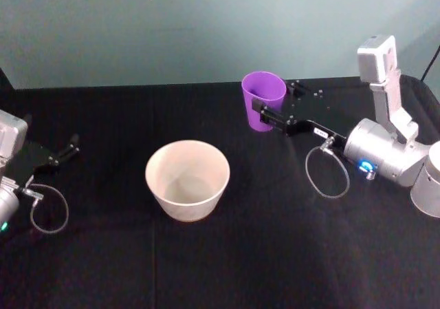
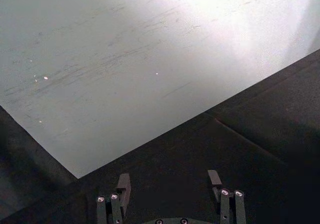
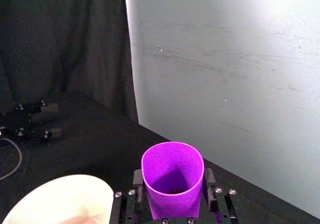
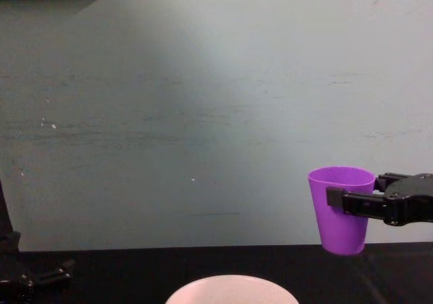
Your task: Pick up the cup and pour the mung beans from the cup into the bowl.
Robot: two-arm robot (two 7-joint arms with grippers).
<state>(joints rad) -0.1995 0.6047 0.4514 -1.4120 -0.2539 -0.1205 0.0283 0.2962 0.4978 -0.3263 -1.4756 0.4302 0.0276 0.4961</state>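
Because the smooth, light cup (image 4: pixel 340 209) could slip or flex, the right hand (image 1: pixel 270 101) clamps its upper wall, holding it upright behind and right of the bowl (image 1: pixel 187 178). The left hand (image 2: pixel 170 184) lies open, well left of the bowl.

Counter (image 1: pixel 275 261): covered all over in black cloth, dark and plain.
Back edge: runs along the foot of a pale grey-green wall (image 1: pixel 172 27).
Bowl (image 1: pixel 187 179): white, wide and round; stands upright and directly on the cloth, mouth up.
Bowl's place: about midway between the back and front edges, a little left of centre, well apart from every edge.
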